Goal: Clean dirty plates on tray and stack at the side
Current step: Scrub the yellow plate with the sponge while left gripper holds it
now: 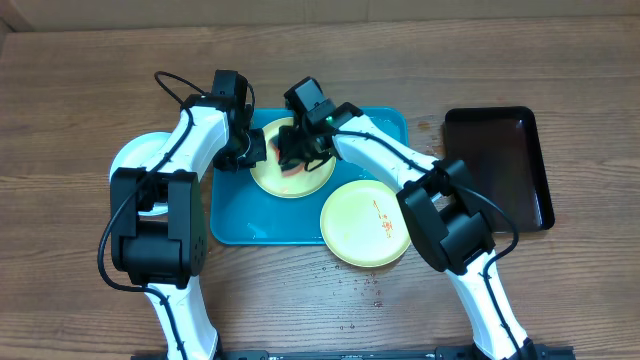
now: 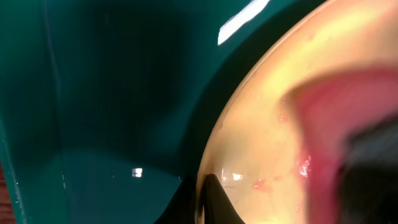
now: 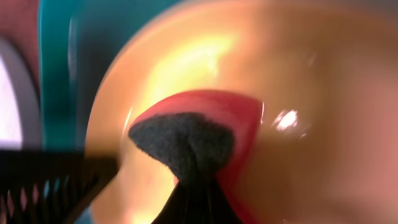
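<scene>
A pale yellow-green plate (image 1: pixel 305 180) lies in the turquoise tray (image 1: pixel 235 225). My left gripper (image 1: pixel 252 152) is shut on its left rim; the left wrist view shows the fingertips (image 2: pixel 208 199) pinching the rim of the smeared plate (image 2: pixel 261 143). My right gripper (image 1: pixel 300 148) is shut on a red sponge with a dark pad (image 3: pixel 186 134), pressed onto the plate (image 3: pixel 311 74). A second yellow-green plate (image 1: pixel 365 222) with red-orange smears overlaps the tray's right front corner. A light blue-white plate (image 1: pixel 135 155) lies left of the tray, partly under my left arm.
A glossy black tray (image 1: pixel 500 165) lies on the wooden table at the right. The tray floor (image 2: pixel 112 93) looks wet and shiny. A few water drops lie on the table in front of the second plate.
</scene>
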You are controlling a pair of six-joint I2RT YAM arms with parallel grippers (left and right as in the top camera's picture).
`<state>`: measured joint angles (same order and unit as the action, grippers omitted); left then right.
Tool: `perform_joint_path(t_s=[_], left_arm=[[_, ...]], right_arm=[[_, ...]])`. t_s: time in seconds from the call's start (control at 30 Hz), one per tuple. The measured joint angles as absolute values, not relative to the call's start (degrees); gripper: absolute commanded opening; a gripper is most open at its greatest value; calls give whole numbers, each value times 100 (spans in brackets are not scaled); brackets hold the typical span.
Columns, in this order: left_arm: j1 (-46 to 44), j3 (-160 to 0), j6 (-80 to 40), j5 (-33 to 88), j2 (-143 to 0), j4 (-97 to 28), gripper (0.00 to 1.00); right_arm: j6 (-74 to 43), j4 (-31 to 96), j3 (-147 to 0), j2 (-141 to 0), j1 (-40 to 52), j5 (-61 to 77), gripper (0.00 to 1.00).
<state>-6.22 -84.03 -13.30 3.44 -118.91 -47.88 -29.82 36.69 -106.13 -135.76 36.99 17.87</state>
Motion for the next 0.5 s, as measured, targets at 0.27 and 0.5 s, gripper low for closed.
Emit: perform_joint_path(t_s=[0.27, 0.5], left_arm=[[-624, -8403, -1330, 353, -11891, -4781, 4], [-626, -8401, -1330, 373, -11891, -4775, 4]], right_arm=[[-2976, 4906, -10807, -13576, 3660, 2053, 4], [-3000, 5546, -11216, -13583, 3363, 779, 4]])
